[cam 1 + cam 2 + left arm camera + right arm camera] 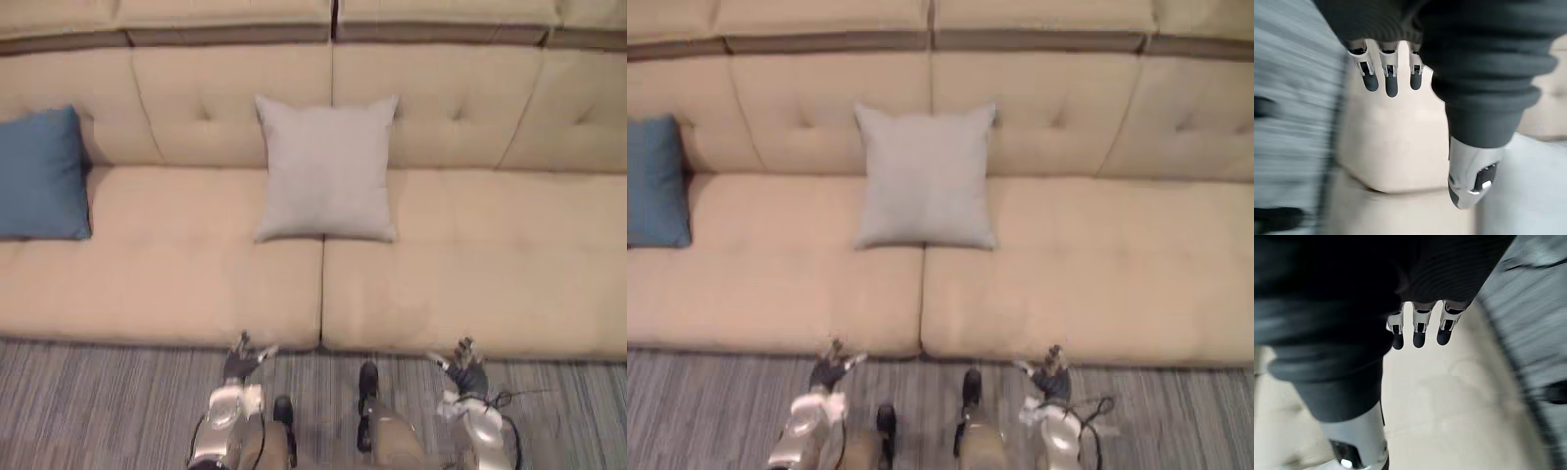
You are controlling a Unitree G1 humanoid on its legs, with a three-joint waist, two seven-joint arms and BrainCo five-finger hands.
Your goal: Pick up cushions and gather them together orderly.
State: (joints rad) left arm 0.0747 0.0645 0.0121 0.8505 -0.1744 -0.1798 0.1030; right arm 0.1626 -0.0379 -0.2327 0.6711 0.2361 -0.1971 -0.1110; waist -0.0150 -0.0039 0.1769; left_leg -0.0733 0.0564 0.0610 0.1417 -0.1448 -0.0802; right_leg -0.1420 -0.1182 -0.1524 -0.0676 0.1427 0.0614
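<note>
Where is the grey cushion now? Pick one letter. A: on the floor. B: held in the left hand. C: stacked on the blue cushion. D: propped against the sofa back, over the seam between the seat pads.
D: the grey cushion leans upright against the sofa back, astride the seat seam, well apart from the blue cushion at the left end.

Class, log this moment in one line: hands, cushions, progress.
left hand: open, empty | right hand: open, empty | grey cushion: sofa centre, against backrest | blue cushion: left end, apart | gathered: no
</note>
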